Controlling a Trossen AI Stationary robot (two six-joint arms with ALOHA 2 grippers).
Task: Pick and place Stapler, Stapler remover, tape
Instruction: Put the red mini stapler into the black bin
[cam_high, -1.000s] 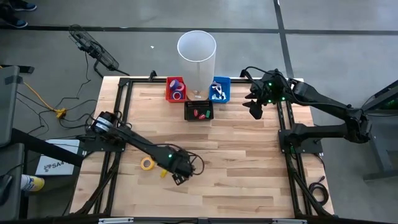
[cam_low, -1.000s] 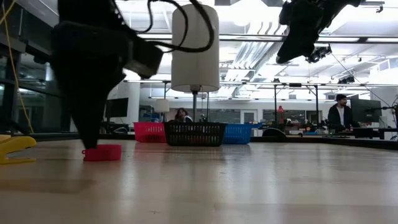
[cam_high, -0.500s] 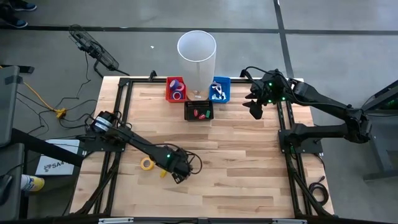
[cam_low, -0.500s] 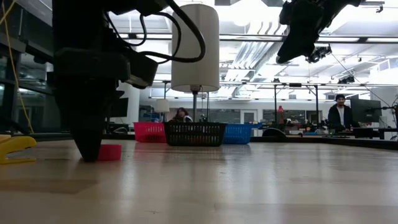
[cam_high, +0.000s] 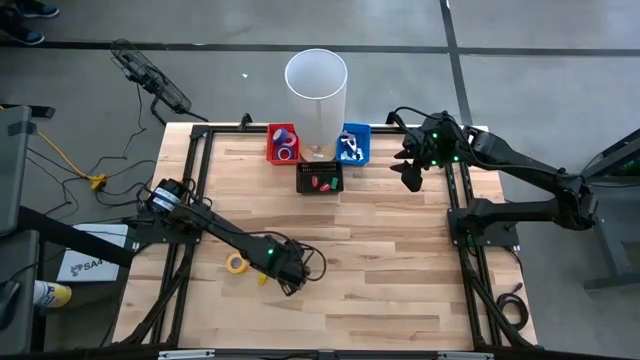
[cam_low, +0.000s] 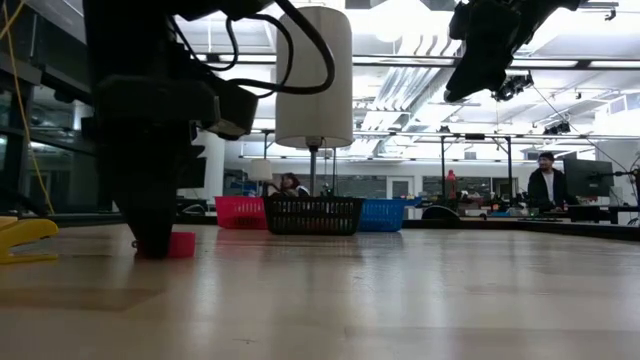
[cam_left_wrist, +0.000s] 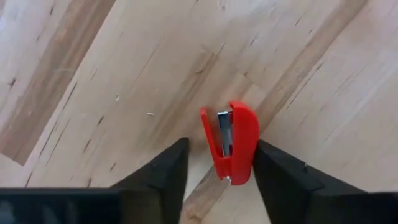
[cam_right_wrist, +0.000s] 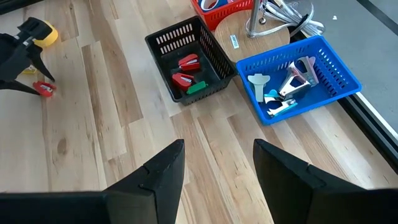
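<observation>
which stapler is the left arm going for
On the pale wooden table, look at the near left part, where the left end effector has its open fingers around a small red plastic stapler. The yellow stapler beside it is apart.

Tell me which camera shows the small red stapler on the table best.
The left wrist view: the red stapler shows clearly between the left pincer's open fingers. The low view shows a red sliver beside the arm; the right wrist view a distant speck; the high view hides it.
</observation>
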